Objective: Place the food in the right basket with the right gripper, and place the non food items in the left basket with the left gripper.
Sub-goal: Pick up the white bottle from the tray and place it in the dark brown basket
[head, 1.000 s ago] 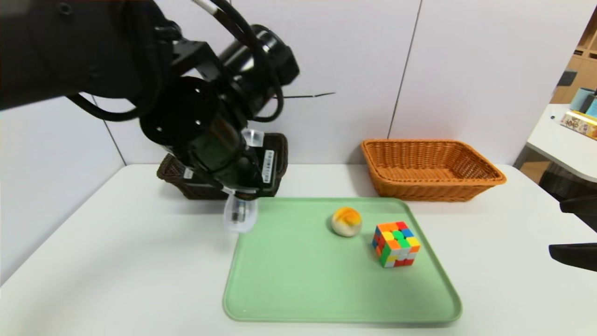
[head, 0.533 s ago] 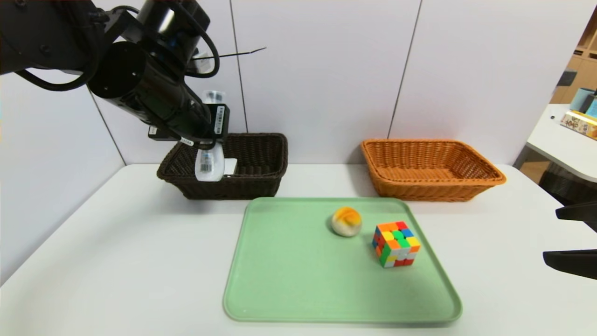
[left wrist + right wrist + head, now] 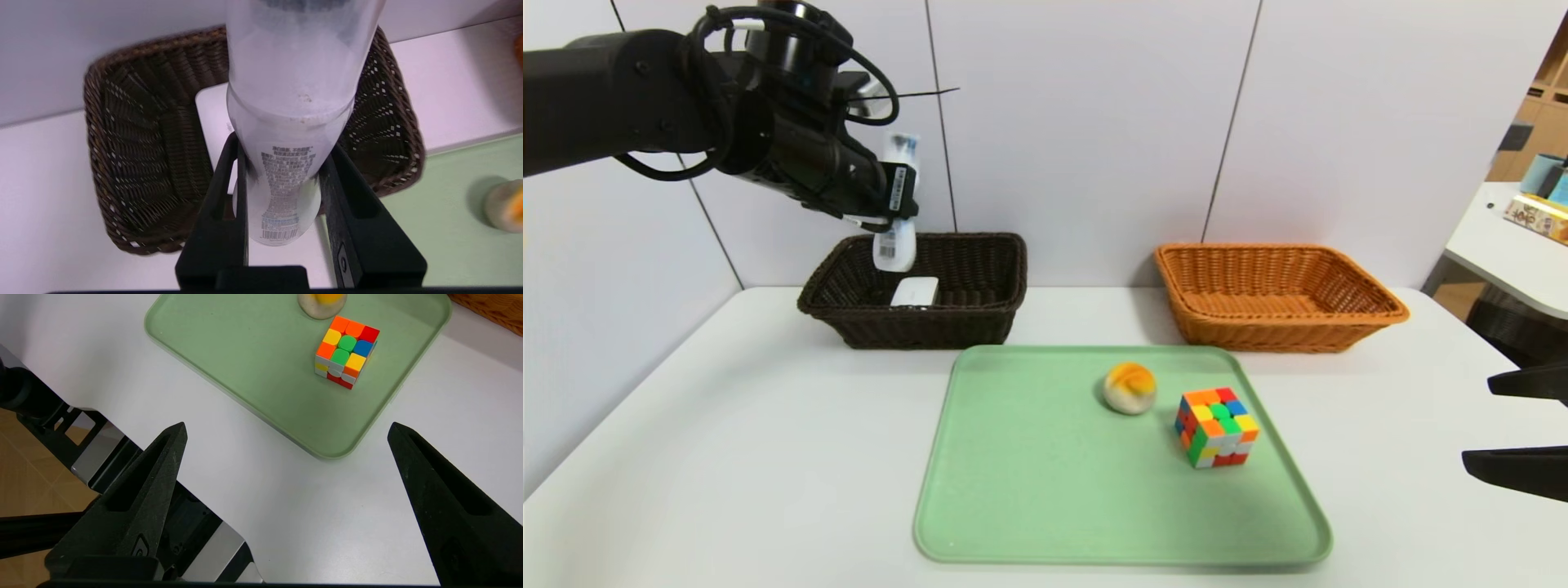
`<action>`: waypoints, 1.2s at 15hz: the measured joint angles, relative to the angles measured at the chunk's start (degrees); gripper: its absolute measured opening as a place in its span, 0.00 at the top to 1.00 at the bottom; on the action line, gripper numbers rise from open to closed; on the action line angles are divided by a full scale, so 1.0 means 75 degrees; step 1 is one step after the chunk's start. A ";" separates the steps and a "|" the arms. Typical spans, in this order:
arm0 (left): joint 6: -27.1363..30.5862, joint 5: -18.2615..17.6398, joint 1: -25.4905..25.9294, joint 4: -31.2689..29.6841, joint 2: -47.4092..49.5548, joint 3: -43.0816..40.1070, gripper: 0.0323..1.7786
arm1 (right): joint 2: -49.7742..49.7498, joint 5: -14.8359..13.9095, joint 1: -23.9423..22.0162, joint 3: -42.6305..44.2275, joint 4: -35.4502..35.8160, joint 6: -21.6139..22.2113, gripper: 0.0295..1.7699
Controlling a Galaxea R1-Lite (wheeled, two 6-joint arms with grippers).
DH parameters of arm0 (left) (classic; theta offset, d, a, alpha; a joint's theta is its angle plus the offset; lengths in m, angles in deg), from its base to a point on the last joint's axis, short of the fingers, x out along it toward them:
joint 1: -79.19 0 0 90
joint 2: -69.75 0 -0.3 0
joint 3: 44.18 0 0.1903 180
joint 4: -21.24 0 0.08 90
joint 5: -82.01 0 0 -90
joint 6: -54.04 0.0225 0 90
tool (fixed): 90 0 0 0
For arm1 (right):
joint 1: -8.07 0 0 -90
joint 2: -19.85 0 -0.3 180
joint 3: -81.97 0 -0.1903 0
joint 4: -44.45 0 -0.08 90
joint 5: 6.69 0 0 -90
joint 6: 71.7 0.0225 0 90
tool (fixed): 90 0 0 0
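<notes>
The left gripper (image 3: pixel 282 175), fingers clamped on the white bottle (image 3: pixel 286 102), has carried it off the tray's edge to above the dark basket (image 3: pixel 927 327), white case (image 3: pixel 916 291) beneath the fingers, so release seems next; the right gripper (image 3: pixel 1474 425) waits beside the tray (image 3: pixel 1045 490), fingers apart.

A robotics lab or test station is suggested: a white tabletop (image 3: pixel 727 425) is backed by plain pale panels (image 3: pixel 1086 122), and at the upper right, wooden shelving (image 3: pixel 1547 106) can be seen beyond them.
</notes>
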State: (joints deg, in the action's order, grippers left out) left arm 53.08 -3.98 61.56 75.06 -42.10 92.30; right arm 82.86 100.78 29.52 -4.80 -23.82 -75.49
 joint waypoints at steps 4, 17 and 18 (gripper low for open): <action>0.2009 -0.0021 0.0307 -0.0598 -0.0411 0.0000 0.71 | -0.0029 -0.0023 -0.0003 -0.0120 -0.0003 -0.0005 0.04; 0.7709 -0.0033 0.0753 -0.1276 -0.1463 -0.0073 0.71 | 0.0085 -0.0050 -0.0291 -0.0187 0.0008 -0.0011 0.04; 0.7732 -0.0039 0.0749 -0.1256 -0.1544 -0.0080 0.71 | 0.0089 -0.0052 -0.0294 -0.0187 0.0008 -0.0005 0.04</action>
State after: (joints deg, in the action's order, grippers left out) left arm 111.07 -4.28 67.18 65.63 -53.68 91.71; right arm 83.53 100.39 27.31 -6.20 -23.75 -75.53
